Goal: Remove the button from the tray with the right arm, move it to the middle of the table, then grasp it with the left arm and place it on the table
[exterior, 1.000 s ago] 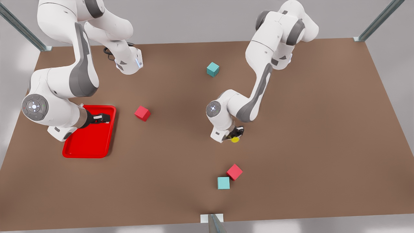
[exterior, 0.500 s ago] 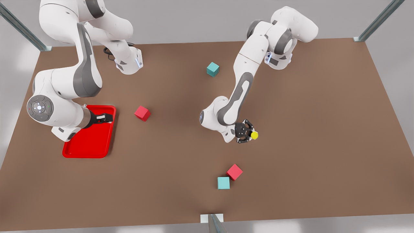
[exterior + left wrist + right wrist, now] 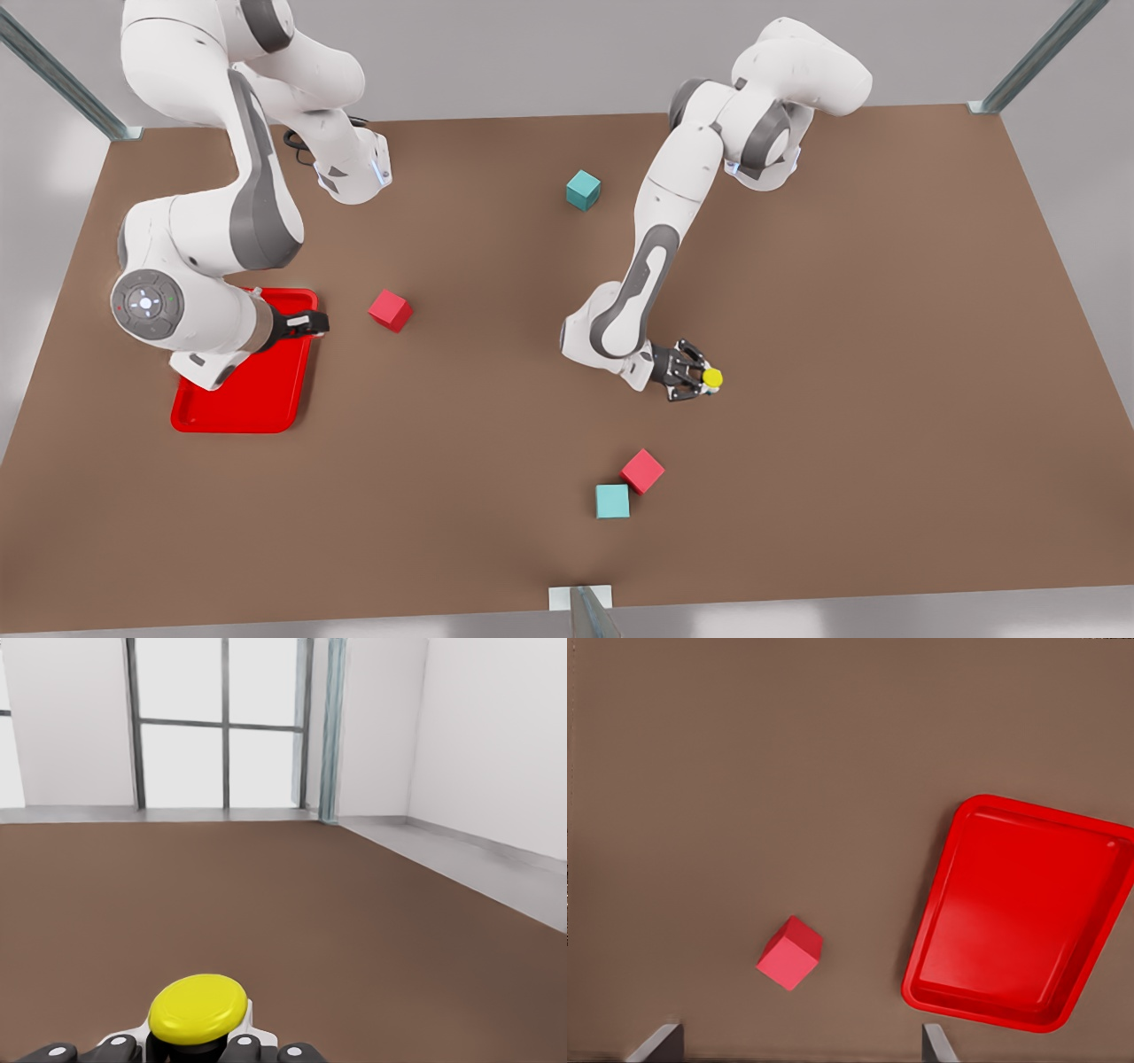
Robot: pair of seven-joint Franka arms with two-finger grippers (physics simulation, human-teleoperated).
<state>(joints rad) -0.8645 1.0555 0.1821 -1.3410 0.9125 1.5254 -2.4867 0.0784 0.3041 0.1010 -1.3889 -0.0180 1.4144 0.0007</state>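
The button [image 3: 712, 378], with its yellow cap [image 3: 198, 1005] facing up, is pinched in my left gripper [image 3: 704, 379], which is shut on its dark base. That gripper lies nearly level, low over the table [image 3: 886, 354], right of centre in the front view; I cannot tell whether the button touches the tabletop. The red tray [image 3: 239, 390] lies at the front view's left and holds nothing [image 3: 1019, 921]. My right gripper [image 3: 306, 323] hovers over the tray's far right corner, open, with its fingertips [image 3: 656, 1043] spread wide and nothing between them.
A red cube [image 3: 390, 310] sits just right of the tray, also under the right wrist [image 3: 790, 952]. A teal cube [image 3: 583, 190] is near the back. A red cube [image 3: 642, 470] and a teal cube [image 3: 612, 501] sit together toward the front edge.
The left gripper has carried the button toward the front view's right and turned from pointing down to lying nearly level. The right arm has drifted right, over the tray's corner.
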